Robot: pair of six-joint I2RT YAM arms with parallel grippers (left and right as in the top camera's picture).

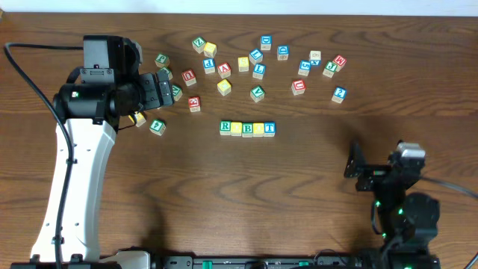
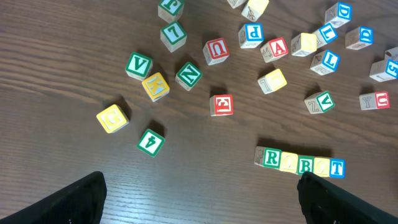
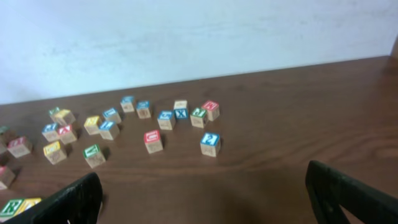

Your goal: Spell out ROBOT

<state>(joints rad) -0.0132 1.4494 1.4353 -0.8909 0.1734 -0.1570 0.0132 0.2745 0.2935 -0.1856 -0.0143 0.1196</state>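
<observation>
Word row: five small wooden cubes touching in a line mid-table: green R cube point(image 1: 225, 127), yellow-faced cube point(image 1: 237, 128), green B cube point(image 1: 247, 128), second yellow-faced cube point(image 1: 258, 128), blue T cube point(image 1: 269, 128).
Left claw point(image 2: 202, 186): fingers wide apart, empty, left of the row.
Right claw point(image 3: 202, 183): fingers wide apart, empty, well apart from the row.
Scattered lettered cubes point(image 1: 258, 93): loose on the dark wooden table point(image 1: 299, 194) behind the row.
</observation>
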